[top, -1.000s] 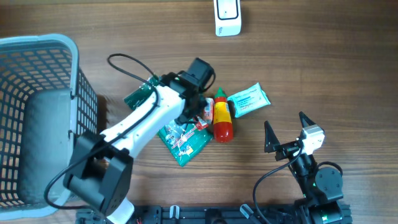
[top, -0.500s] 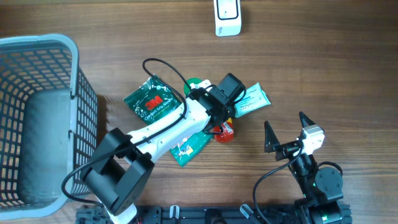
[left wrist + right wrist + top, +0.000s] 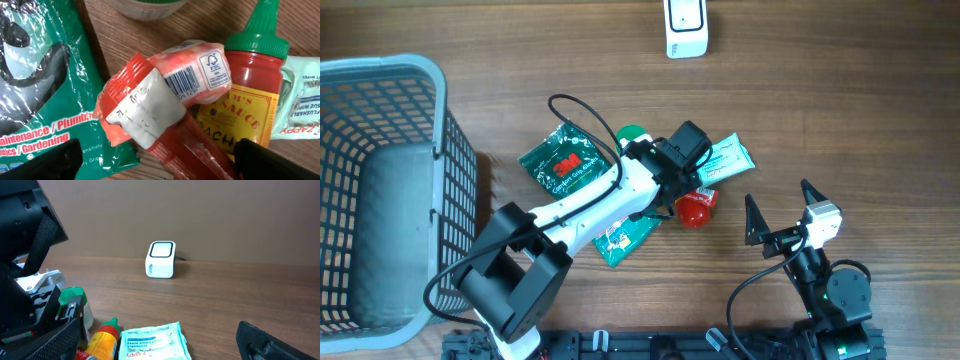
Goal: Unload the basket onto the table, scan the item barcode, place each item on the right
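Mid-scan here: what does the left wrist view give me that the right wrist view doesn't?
Left wrist only: the barcode on the red packet, facing the camera, and the green pouch beside it. Right wrist only: the white scanner, standing farther back on the table. Both: the sauce bottle and the wipes pack.

Scanner (image 3: 686,28) behind wipes pack (image 3: 725,160)

Two red packets; one each of basket (image 3: 380,66), scanner (image 3: 686,27), bottle (image 3: 250,75), wipes pack (image 3: 725,160), green pouch, tub (image 3: 632,133)
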